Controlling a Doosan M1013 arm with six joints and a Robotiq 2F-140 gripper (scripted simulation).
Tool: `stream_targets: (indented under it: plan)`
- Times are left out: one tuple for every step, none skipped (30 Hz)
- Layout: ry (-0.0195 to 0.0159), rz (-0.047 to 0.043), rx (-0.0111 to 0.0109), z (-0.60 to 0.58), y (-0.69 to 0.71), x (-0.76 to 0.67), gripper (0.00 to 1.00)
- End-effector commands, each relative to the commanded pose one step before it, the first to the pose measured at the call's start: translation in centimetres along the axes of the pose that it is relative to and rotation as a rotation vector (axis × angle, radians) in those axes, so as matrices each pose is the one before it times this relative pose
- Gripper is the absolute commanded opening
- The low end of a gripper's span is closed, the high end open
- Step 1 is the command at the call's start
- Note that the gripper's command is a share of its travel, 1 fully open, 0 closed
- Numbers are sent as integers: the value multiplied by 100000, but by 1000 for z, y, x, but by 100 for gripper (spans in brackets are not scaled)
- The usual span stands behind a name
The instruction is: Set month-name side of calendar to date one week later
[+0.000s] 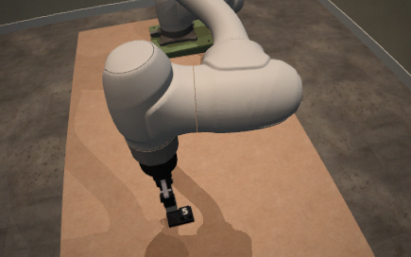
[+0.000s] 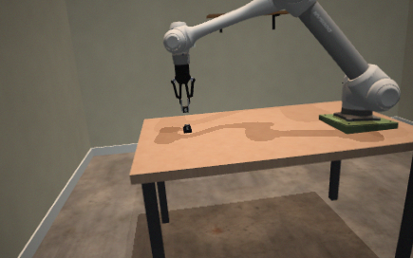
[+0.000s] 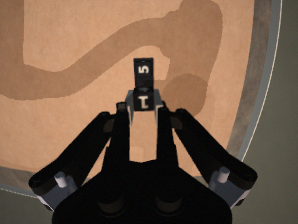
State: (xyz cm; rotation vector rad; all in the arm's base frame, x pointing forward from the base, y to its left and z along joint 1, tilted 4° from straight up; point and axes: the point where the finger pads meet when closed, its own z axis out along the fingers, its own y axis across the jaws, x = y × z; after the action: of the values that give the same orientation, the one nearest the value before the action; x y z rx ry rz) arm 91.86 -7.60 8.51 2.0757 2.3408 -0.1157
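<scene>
My gripper [image 1: 169, 199] [image 2: 185, 109] [image 3: 143, 97] is shut on a black cube [image 2: 185, 110] [image 3: 144, 103], raised clear above the table. The held cube's upper face shows a white 1, turned sideways in the wrist view. The small black tray [image 1: 180, 223] [image 2: 187, 131] is on the table below it. The other black cube [image 1: 185, 211] [image 3: 144, 69] is in the tray, with a white 5 on its upper face. The 5 also lies sideways in the wrist view. The month's name and the cubes' side faces cannot be read.
The wooden table [image 1: 270, 189] [image 2: 262, 154] carries the arm's green base plate [image 1: 185, 47] [image 2: 357, 124] at its far end from the tray. The arm's shadow falls across the table around the tray. A wall shelf [image 2: 248, 15] is behind the arm.
</scene>
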Motion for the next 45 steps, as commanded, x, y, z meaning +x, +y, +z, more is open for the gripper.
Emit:
stream_targets:
  plan:
    - [11,-5,11,-563,-1,1,24]
    - [0,0,0,-42,0,0,24]
    - [0,0,0,-7,0,0,24]
    - [0,0,0,0,0,0,24]
    - [0,0,0,0,0,0,24]
    - [0,0,0,0,0,0,24]
    - [0,0,0,0,0,0,24]
    - [0,0,0,0,0,0,24]
    - [0,0,0,0,0,0,24]
    - [0,0,0,0,0,0,24]
    - [0,0,0,0,0,0,24]
    - [0,-463,0,6,5,81,24]
    - [1,-2725,-1,35,32,478,24]
    - [1,-5965,-2,78,89,1045,24]
    - [0,-9072,-2,119,206,1579,24]
    - [0,-3517,-1,46,127,603,24]
    - [-1,-3868,0,51,158,659,24]
    - [-1,-3868,0,51,178,653,24]
    - [-1,-5076,1,68,259,848,24]
    - [-2,-4456,1,60,257,734,24]
    - [-1,-2500,1,34,160,406,24]
    - [-3,-6329,3,85,420,1019,24]
    - [-2,-4230,3,57,316,665,24]
    - [0,0,0,0,0,0,24]
    - [0,0,0,0,0,0,24]
    - [0,-692,0,9,56,107,24]
    - [-4,-9069,7,124,724,1398,24]
    - [-3,-5962,6,82,543,879,24]
    - [-1,-2723,3,38,268,388,24]
    - [0,-463,1,6,47,65,24]
    - [0,0,0,0,0,0,24]
    - [0,0,0,0,0,0,24]
    - [0,0,0,0,0,0,24]
    - [0,0,0,0,0,0,24]
    - [0,0,0,0,0,0,24]
    - [0,0,0,0,0,0,24]
    - [0,0,0,0,0,0,24]
    - [0,0,0,0,0,0,24]
    - [0,0,0,0,0,0,24]
    - [0,0,0,2,0,0,24]
    - [0,0,0,0,0,0,24]
    - [0,0,0,0,0,0,24]
    - [0,-1,-1,13,0,0,24]
    - [1,-3,-1,33,0,0,24]
    - [2,-6,-3,60,0,0,24]
